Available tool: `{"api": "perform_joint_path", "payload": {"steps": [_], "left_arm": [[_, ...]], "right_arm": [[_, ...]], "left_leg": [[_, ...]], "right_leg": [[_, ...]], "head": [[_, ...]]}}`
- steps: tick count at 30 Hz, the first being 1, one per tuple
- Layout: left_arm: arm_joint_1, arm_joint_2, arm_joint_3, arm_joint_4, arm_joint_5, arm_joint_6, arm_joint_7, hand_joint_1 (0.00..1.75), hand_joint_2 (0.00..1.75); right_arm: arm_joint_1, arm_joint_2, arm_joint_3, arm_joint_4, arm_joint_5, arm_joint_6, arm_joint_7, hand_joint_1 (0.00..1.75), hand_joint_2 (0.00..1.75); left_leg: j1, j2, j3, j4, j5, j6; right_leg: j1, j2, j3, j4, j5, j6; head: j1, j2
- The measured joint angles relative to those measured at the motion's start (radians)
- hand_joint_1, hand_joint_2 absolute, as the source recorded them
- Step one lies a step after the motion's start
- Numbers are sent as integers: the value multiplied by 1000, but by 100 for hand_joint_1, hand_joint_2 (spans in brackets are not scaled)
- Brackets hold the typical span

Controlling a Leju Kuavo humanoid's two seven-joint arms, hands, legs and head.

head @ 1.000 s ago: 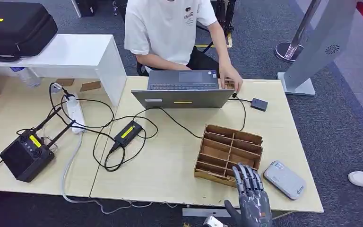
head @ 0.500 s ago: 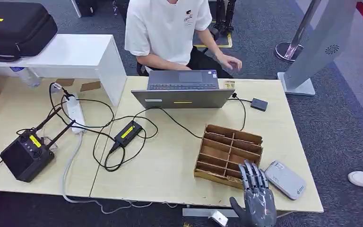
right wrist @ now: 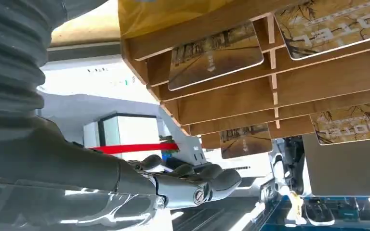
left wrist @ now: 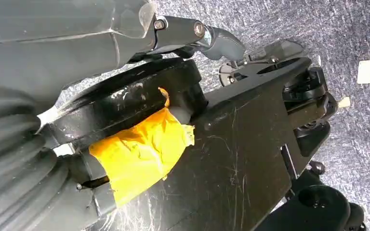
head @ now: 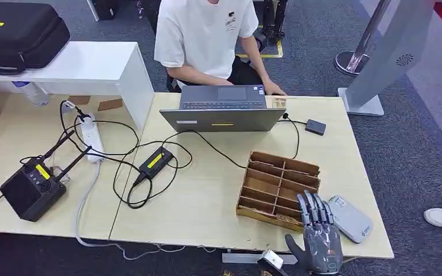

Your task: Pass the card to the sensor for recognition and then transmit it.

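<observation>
A wooden card rack (head: 279,183) with several slots stands on the table (head: 207,198) near its front right. In the right wrist view the rack (right wrist: 231,96) holds brown printed cards (right wrist: 214,55) in some slots. My right hand (head: 319,237) hovers at the rack's front right corner, its fingers (right wrist: 200,185) straight and apart from the cards, holding nothing. A grey-white card reader (head: 350,218) lies just right of the hand. My left hand (left wrist: 207,36) hangs beside my body with a finger stretched out and nothing in it.
A person (head: 207,34) sits behind the open laptop (head: 223,109), one hand on the table beside it. A small black box (head: 315,126) is cabled to the laptop. Cables, a power brick (head: 155,161) and a black antenna unit (head: 31,190) occupy the left side.
My right hand has drifted to the right, from the rack's front edge toward the card reader. The person's hand lifted from beside the laptop and came back down there.
</observation>
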Motion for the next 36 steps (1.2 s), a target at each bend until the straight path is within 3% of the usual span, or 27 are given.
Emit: {"api": "perform_joint_path", "payload": {"steps": [1,24,30,36], "left_arm": [[0,0,0,0,0,0,0,0,175],[1,6,-3,0,8,-11,-12,0,175],[5,3,-17,0,4,50,-24,0,175],[5,2,-19,0,4,55,-22,0,175]], "right_arm": [[0,0,-1,0,0,0,0,175,175],[1,15,-76,49,-87,-1,-87,175,175],[4,21,-97,51,-84,-1,-90,175,175],[7,26,-109,51,-75,-1,-97,175,175]], "left_leg": [[0,0,0,0,0,0],[0,0,0,0,0,0],[0,0,0,0,0,0],[1,0,0,0,0,0]], "right_leg": [[0,0,0,0,0,0],[0,0,0,0,0,0],[0,0,0,0,0,0],[0,0,0,0,0,0]], "head": [[0,0],[0,0],[1,0],[0,0]]}}
